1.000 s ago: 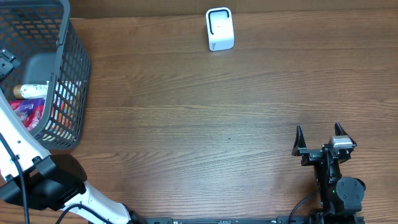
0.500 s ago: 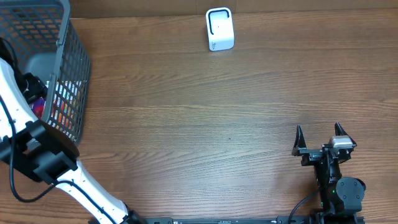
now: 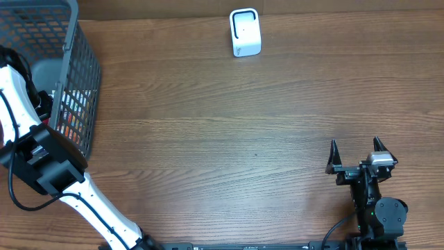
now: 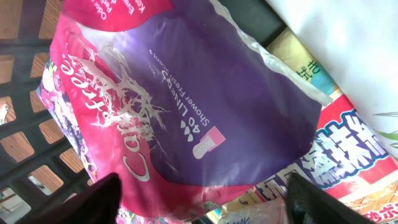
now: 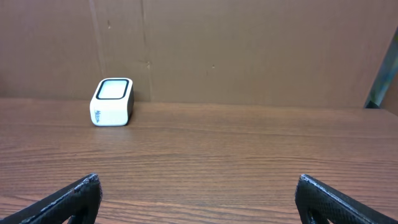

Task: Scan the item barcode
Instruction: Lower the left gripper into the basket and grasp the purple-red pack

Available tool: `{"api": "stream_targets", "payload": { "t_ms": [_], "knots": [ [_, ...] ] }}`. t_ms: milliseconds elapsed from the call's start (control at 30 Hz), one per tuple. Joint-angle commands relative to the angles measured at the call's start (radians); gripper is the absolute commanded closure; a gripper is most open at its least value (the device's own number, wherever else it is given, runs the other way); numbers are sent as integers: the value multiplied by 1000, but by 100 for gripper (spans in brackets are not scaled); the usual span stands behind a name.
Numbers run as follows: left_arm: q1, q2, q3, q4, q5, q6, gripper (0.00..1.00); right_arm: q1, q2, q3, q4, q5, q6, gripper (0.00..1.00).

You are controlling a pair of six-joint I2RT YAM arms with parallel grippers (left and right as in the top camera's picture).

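Observation:
The item between my left gripper's (image 4: 202, 202) fingers is a pink and purple plastic packet (image 4: 186, 112) lying in the grey mesh basket (image 3: 83, 62). Both dark fingertips (image 4: 93, 199) stand wide on either side of its lower edge, open, with a gap still showing on the right side. From overhead, the left arm (image 3: 24, 90) reaches down into the basket and hides the gripper. The white barcode scanner (image 3: 245, 32) stands at the far edge of the table, also seen as the scanner (image 5: 112, 101) in the right wrist view. My right gripper (image 3: 355, 147) rests open and empty near the front right.
Other packets fill the basket around the pink one: a red and blue printed pack (image 4: 348, 155) and a white item (image 4: 348, 43). The basket's mesh wall (image 4: 37, 124) is close on the left. A brown cardboard wall (image 5: 249, 50) backs the wooden table (image 3: 222, 139).
The left arm has swung from the left edge over and down into the basket, now covering the items there. The right arm has not moved.

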Motion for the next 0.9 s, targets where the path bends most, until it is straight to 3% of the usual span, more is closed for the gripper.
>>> {"api": "stream_targets", "payload": {
  "t_ms": [0,167,200,267,333,367,467,667,867],
  "knots": [
    [22,9,-18,0,-15,7,29,-5,-8,-11,6,10,-4,0],
    [25,9,-114,65,-18,9,27,-5,-8,-11,6,10,-4,0],
    [25,9,-116,72,-17,18,33,-5,-8,-11,6,10,-4,0],
    [25,9,-116,76,-17,23,63,-5,-8,-11,6,10,-4,0],
    [25,9,-116,75,-17,24,75,-5,-8,-11,6,10,-4,0],
    [25,9,-116,67,-17,24,96,-5,-8,-11,6,10,-5,0],
    [25,9,-107,49,-27,22,96,-5,-8,-11,6,10,-5,0],
    [25,-57,196,-102,-83,-227,96,-5,-8,-11,6,10,-4,0],
    [23,-279,357,-46,191,-240,96,-5,-8,-11,6,10,-4,0]
  ]
}}
